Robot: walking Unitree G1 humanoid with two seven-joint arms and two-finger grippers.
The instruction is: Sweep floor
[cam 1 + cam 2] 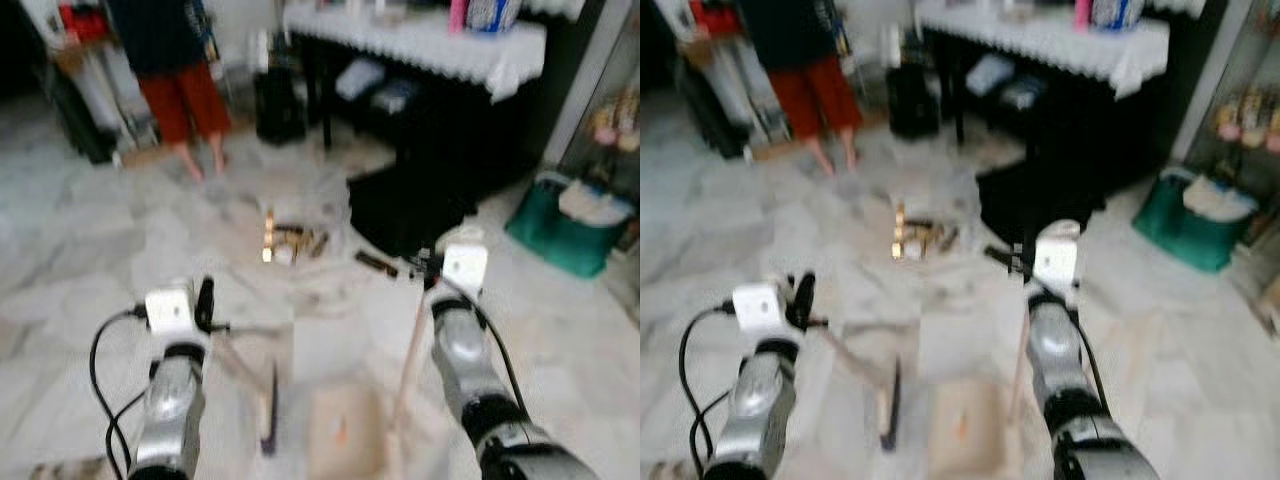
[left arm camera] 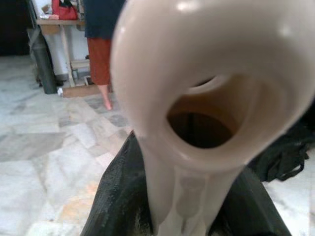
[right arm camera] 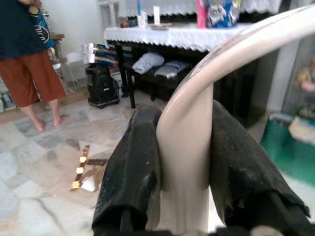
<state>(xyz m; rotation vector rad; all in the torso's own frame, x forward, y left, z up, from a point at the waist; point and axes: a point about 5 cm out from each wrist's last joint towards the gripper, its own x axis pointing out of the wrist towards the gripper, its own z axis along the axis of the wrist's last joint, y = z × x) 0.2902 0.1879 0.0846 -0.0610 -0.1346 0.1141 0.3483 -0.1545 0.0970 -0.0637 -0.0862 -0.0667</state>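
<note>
left gripper (image 2: 189,216) fingers clamped on a beige brush handle (image 2: 206,98), right gripper (image 3: 184,196) fingers clamped on a dustpan handle (image 3: 197,113). litter (image 1: 290,242) on floor (image 1: 80,250) ahead. person (image 1: 175,70) beyond, desk (image 1: 420,40) far right.

No legible text, labels or numbers anywhere.
</note>
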